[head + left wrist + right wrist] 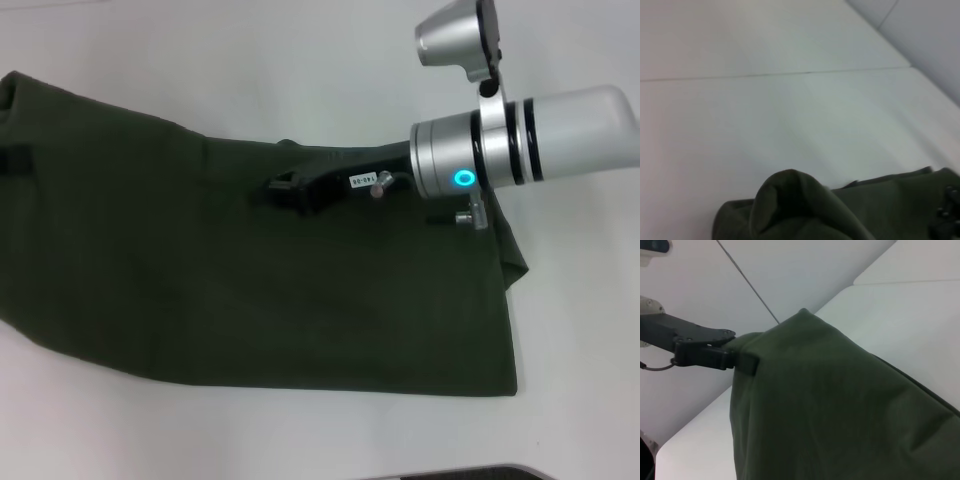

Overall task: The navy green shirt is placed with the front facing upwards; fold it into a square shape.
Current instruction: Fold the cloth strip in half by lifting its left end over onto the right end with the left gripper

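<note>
The navy green shirt [250, 290] hangs stretched between my two grippers, plain dark fabric facing up and no lettering showing. My right gripper [288, 190] reaches in from the right and is shut on the shirt's upper edge near the middle. At the far left, my left gripper [14, 160] is mostly out of frame. The right wrist view shows the left gripper [742, 361] clamped on a raised corner of the shirt [840, 405]. A bunched fold of the shirt [800, 210] fills the bottom of the left wrist view.
The white table [300, 60] extends behind and around the cloth. A seam line in the tabletop [765, 75] runs across it. A dark edge [470, 473] shows at the bottom of the head view.
</note>
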Tool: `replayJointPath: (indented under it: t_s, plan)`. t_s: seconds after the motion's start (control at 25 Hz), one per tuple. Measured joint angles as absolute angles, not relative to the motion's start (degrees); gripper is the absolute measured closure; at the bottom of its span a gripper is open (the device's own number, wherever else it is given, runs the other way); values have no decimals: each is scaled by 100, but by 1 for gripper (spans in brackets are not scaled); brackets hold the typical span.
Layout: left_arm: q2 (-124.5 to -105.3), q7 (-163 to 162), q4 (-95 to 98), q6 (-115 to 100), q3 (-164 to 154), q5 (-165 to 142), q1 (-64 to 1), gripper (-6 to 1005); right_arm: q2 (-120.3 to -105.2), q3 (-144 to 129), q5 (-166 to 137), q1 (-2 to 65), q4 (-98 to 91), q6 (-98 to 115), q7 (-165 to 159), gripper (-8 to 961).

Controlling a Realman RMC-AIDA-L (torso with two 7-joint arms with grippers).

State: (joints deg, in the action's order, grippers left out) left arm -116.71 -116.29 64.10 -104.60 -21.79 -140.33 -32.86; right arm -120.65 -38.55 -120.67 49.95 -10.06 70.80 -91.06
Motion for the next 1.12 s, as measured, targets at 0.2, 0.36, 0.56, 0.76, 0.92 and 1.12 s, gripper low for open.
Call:
replayJointPath:
  t_s: [0.2,0.36,0.56,0.76,0.92,1.12]
  plan:
    - [-11676,-11729,6420,-10826,-2184,-13636,-3298,917,-12070,-3893,-12073,5187,-860,6929,-9141,917]
    - [-11687,-11842,6426,-11092,-2193,-13198,-3301,917,-12081,-3940,-12073,5351,-767,6834,-9152,917]
    - [-11747,-11983,6426,-11367,-2261,-12647,-3318,916,-12088,-3953,-12083,5545,-574,6628,-9155,918]
    - [-11772,-12066,6435,-11491,-2261,-12334,-3340,915,-12103,-4009,-12076,5771,-376,6385,-9135,918]
    - [-11765,-12076,6441,-11516,-2259,-12315,-3358,914,-12122,-4002,-12070,5997,-195,6114,-9133,917]
    - [-11767,-12072,6430,-11488,-2258,-12311,-3349,913,-12139,-3965,-12066,6252,-96,5906,-9157,917]
